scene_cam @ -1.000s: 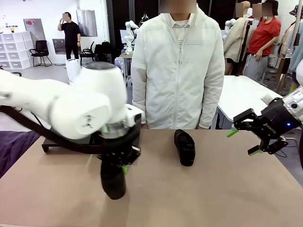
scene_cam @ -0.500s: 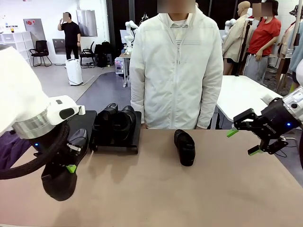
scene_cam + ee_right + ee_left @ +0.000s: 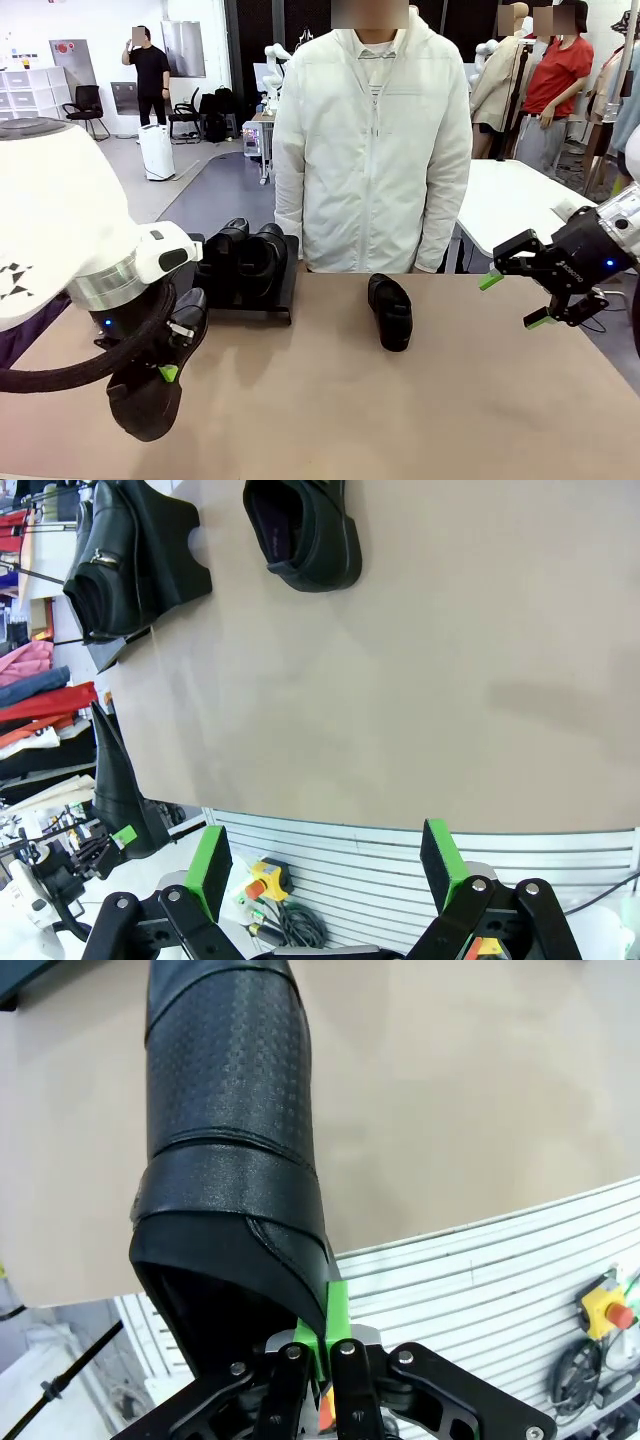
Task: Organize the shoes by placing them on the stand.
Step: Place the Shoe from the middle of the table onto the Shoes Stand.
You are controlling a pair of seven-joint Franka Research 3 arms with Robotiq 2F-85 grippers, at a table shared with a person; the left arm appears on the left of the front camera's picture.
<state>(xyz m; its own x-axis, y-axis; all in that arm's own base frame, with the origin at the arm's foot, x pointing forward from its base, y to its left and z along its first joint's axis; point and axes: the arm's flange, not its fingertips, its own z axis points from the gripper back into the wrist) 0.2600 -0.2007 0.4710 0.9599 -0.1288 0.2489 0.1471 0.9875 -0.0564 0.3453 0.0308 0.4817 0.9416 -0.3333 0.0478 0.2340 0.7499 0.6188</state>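
**Front view.** I see the brown table [image 3: 450,400], with a person in a white jacket [image 3: 375,140] standing at its far edge. The stand [image 3: 288,292] sits at the far left and carries two shoes [image 3: 262,258] side by side on the part I can see. A third shoe [image 3: 390,312] lies alone on the table near the middle, just in front of the person. My left gripper [image 3: 170,365] is clamped on the heel rim of the fourth shoe [image 3: 145,405], which hangs toe-forward over the near-left table. My right gripper [image 3: 512,300] hovers at the right edge, jaws wide apart and holding nothing.
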